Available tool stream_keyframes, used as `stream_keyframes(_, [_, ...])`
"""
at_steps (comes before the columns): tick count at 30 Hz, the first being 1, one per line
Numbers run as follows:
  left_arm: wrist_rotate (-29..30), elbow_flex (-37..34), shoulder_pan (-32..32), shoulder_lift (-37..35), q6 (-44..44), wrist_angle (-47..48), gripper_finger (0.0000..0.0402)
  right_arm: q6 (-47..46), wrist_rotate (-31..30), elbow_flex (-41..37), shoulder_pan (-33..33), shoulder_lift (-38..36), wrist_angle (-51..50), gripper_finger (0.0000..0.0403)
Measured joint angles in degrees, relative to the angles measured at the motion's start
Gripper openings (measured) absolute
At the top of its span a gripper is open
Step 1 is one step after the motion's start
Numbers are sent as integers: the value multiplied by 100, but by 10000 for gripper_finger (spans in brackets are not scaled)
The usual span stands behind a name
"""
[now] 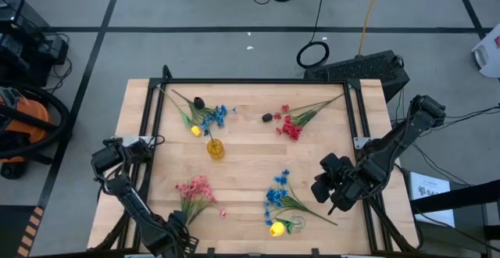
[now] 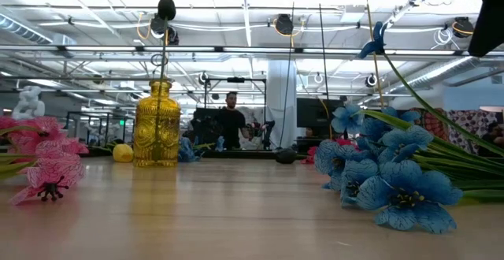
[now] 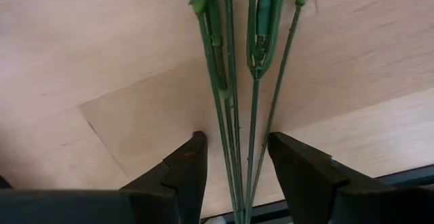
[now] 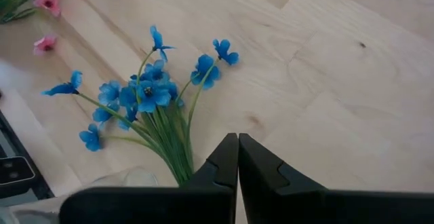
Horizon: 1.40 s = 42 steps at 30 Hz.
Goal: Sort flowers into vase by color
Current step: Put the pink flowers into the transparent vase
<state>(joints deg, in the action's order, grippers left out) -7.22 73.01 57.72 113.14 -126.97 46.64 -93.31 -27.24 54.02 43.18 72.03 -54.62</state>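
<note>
The pink flower spray [image 1: 194, 191] lies on the table near the front left. Its green stems [image 3: 234, 102] run between the open fingers of my left gripper [image 3: 234, 142] [image 1: 178, 231], which points down over them; the fingers stand on either side without touching. A yellow vase [image 1: 215, 148] [image 2: 157, 126] stands upright mid-table, and a thin stem with a dark bud [image 2: 165, 8] rises out of it. A blue spray [image 1: 280, 199] [image 4: 152, 98] lies front centre. My right gripper [image 4: 237, 139] [image 1: 328, 191] hangs shut above the table, to the right of the blue spray.
A blue and yellow bunch [image 1: 205, 117] lies far left and a red spray [image 1: 293, 125] with a dark bud [image 1: 267, 117] far centre. A yellow bud [image 1: 276, 228] lies by the front edge. A black frame [image 1: 250, 82] borders the table. A person [image 2: 231, 118] stands in the room behind.
</note>
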Motion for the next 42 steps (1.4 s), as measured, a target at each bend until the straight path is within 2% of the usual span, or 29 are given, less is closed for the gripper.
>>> stream_keyframes(4, [-32,2,-87,8,33,44,136,-1,-1,0,0,0,11,4])
stream_keyframes(10, [-134,-7,-326,-1,875,-84,15,-1,2,0,0,0,34,4])
stream_keyframes(14, [-194,-11,-497,-34,1447,-41,10,-1,2,0,0,0,57,4])
stream_keyframes(16, [17,-32,-587,-124,1601,119,6,-1,2,0,0,0,75,4])
stream_keyframes(22, [2085,-37,-889,-844,1697,374,4,125,2,0,0,-2,151,4])
stream_keyframes(29, [4952,-37,-1273,-1727,2759,167,3,124,-1,0,0,0,213,4])
stream_keyframes(33, [6294,-35,-1517,-1985,4156,-842,3,124,-5,0,0,0,213,4])
stream_keyframes(36, [7005,-33,-1692,-1965,6162,-2219,2,124,-128,-2,0,0,218,4])
stream_keyframes(39, [7015,-28,-1912,-1827,8549,-3817,2,151,-221,-2,0,0,270,4])
stream_keyframes(42, [6399,-30,-2280,-1741,10120,-4859,2,293,-289,-2,-2,0,370,4])
